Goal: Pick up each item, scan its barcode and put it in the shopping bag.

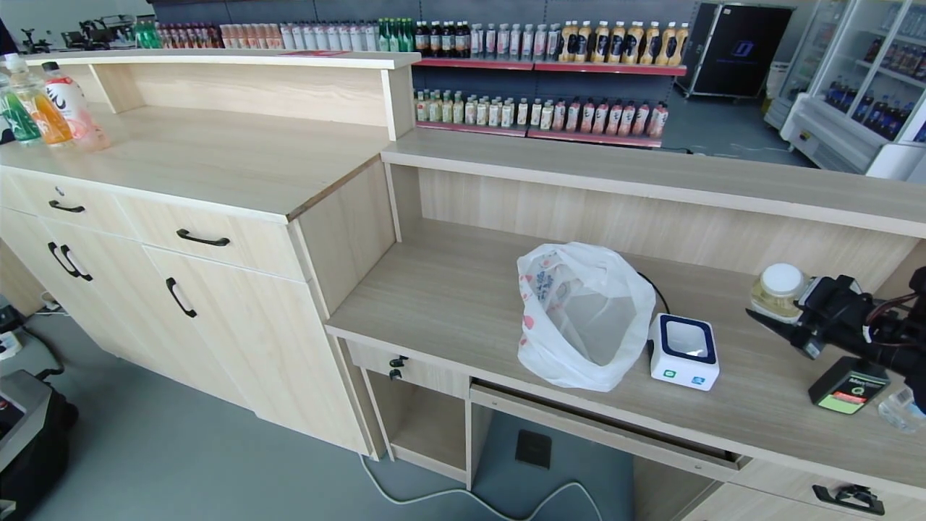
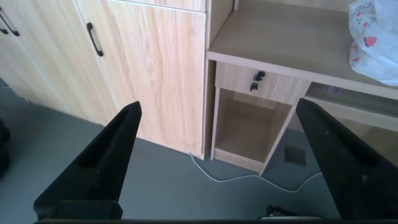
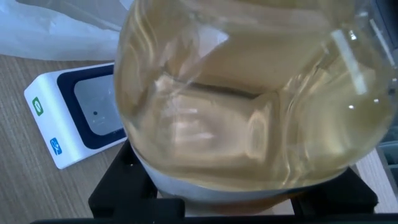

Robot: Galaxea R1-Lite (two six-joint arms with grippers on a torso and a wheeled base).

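Since the right jaws pinch the jar over the surface, right of the scanner and bag, I judge it glass: heavy, slick, breakable. I'd hold its body firmly. Left jaws hang spread.

- No wording can be read clearly.
- Scanner: a green icon and a blue icon on its front face.
- Small black box on the counter: white lettering, too small to read.
- Shopping bag: red printed motifs, illegible.
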